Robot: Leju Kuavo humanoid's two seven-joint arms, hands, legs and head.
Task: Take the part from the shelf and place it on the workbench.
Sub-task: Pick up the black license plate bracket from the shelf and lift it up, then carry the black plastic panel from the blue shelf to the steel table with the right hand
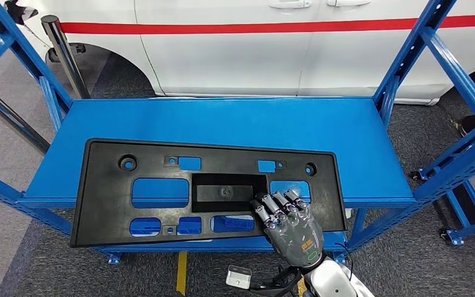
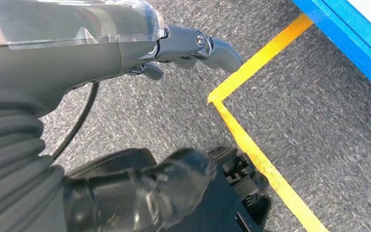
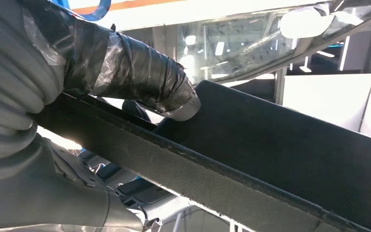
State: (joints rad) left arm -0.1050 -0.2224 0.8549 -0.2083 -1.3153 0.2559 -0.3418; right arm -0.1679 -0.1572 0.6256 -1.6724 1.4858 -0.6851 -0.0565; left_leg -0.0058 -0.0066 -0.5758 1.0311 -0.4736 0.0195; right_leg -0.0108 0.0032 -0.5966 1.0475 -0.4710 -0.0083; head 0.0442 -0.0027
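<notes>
The part (image 1: 136,189), a long black plastic panel with rectangular cut-outs and small round holes, is held up above the blue shelf (image 1: 222,120). Its near edge sticks out past the shelf's front edge, and the panel is slightly askew, its left end nearer than its right. Blue shows through the cut-outs. A solid black rectangular section sits near the panel's middle.

The right hand (image 1: 289,224) reaches in from below at the panel's near right part. Its fingers (image 1: 276,204) lie on top of the panel just right of the solid middle section. In the right wrist view, the taped thumb (image 3: 145,77) presses against one face of the panel's edge (image 3: 251,159) while the rest of the hand lies on the other face, so the hand grips the part.

The left hand (image 2: 125,43) hangs over grey carpeted floor (image 2: 319,121), its fingers extended and apart, holding nothing. Yellow tape (image 2: 251,145) on the floor forms a corner below it, and a blue edge of the shelf frame (image 2: 348,38) runs past the far corner of that view.

Blue slanted uprights (image 1: 433,68) frame the shelf on both sides. Beyond the shelf stands a white vehicle (image 1: 253,49) with a red stripe (image 1: 253,27) along its side. A chrome post (image 1: 65,55) stands at the far left.
</notes>
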